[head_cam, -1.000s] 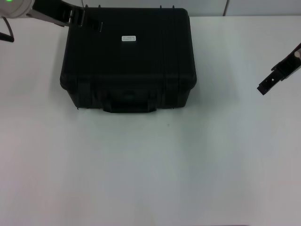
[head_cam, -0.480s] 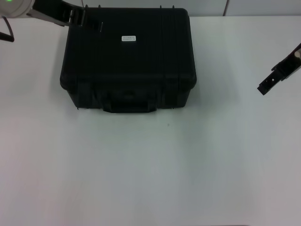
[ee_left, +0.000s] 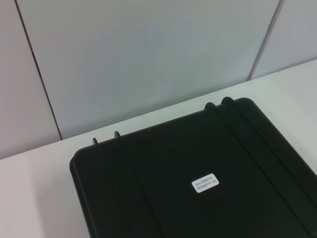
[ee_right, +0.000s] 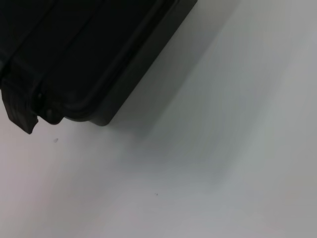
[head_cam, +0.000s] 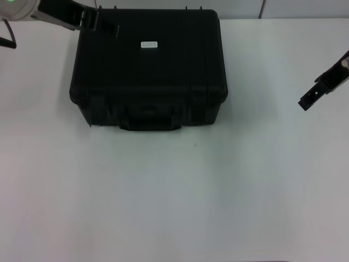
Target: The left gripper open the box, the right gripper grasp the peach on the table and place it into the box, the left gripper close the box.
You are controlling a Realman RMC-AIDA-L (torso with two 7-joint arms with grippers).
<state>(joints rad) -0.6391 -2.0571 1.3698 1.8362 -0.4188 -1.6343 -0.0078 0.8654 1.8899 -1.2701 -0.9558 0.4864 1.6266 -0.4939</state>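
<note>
The box (head_cam: 148,68) sits shut on the white table (head_cam: 174,191), close to the far edge and a bit toward the left side. Its lid is down flat, with a small white label (head_cam: 149,44) on top (the left wrist view shows it too). The handle (head_cam: 150,121) faces the near edge.

The left gripper (head_cam: 98,24) hangs over the box's far left corner. I cannot tell if its fingers are open or closed.

The right gripper (head_cam: 308,100) floats above the right edge of the table, well apart from the box. I cannot tell how wide it is.
</note>
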